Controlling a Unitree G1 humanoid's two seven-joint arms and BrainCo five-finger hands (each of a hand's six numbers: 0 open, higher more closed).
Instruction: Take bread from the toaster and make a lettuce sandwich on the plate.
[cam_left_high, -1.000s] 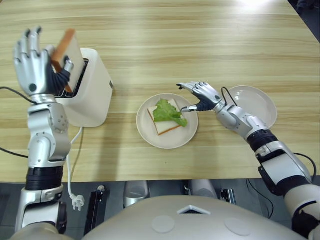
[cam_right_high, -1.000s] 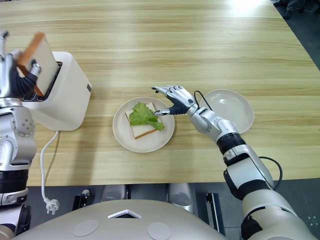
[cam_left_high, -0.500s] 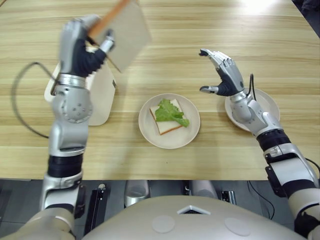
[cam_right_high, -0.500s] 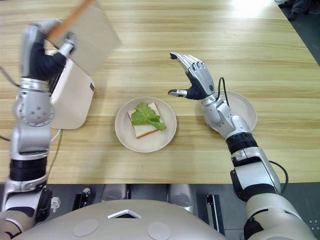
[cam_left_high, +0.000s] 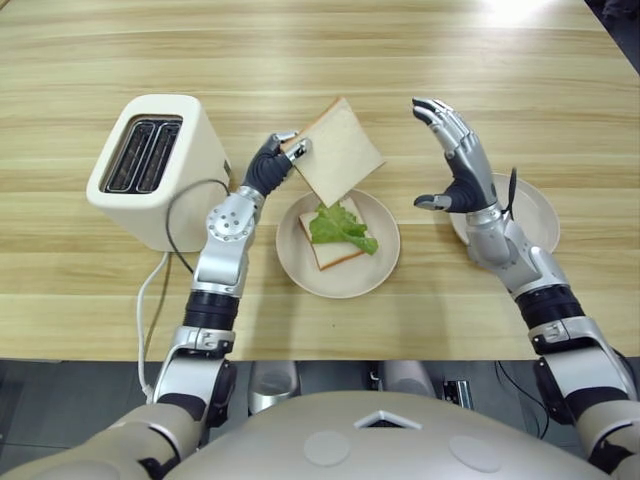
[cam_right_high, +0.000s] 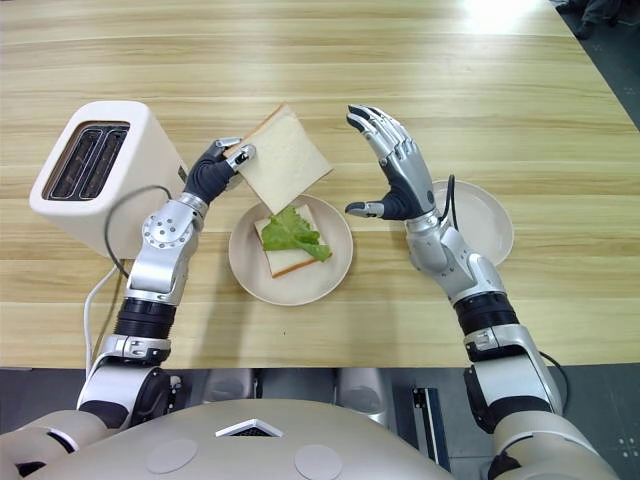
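- Toaster (cam_left_high: 150, 170): standing left of the left hand, slots seemingly empty.
- Left hand (cam_left_high: 268, 167): pinching a bread slice (cam_left_high: 340, 150) by its corner.
- Plate (cam_left_high: 345, 285): lying just right of that hand, carrying lettuce (cam_left_high: 338, 224) on a base slice (cam_left_high: 328, 255).
- Right hand (cam_left_high: 458, 165): hovering right of the plate, fingers spread wide, gripping nothing.

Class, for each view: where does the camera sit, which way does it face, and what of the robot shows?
Left eye view: on the head, facing forward and down at the table; both arms show, left hand holding bread.
Right eye view: beside it, same aim; right hand open.
Shared: toaster, middle plate, both hands.
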